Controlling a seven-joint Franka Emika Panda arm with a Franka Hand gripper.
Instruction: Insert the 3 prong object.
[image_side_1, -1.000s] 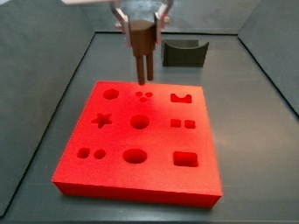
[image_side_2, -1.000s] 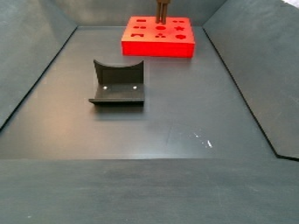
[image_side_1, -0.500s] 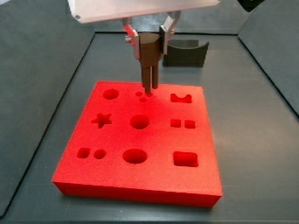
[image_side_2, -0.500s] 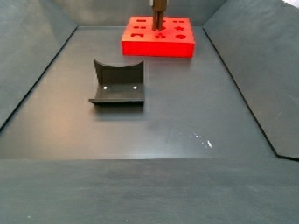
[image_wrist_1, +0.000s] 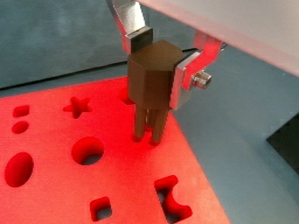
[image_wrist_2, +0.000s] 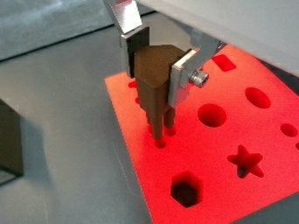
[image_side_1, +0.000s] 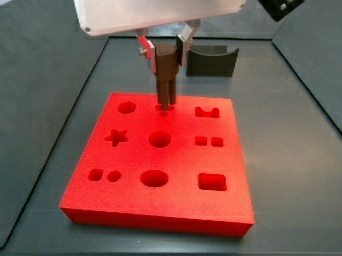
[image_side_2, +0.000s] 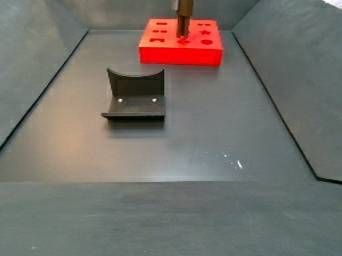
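Observation:
My gripper (image_wrist_1: 159, 70) is shut on the 3 prong object (image_wrist_1: 152, 80), a dark brown block with thin prongs pointing down. It shows in both wrist views (image_wrist_2: 156, 74) and both side views (image_side_1: 166, 68) (image_side_2: 183, 12). It stands upright over the red board (image_side_1: 160, 160), at the board's edge nearest the dark grey curved block. The prong tips (image_wrist_1: 149, 133) reach down to the board's surface at the small three-hole spot; how deep they sit I cannot tell. The board has several cut-out holes: circles, a star, squares.
A dark grey curved block (image_side_2: 135, 95) (image_side_1: 211, 60) stands on the grey floor, apart from the board; it also shows behind the board. Dark walls enclose the floor on the sides (image_side_2: 40, 90).
The gripper has moved down with the 3 prong object, bringing its prongs from above the board to the board's surface at the three small holes.

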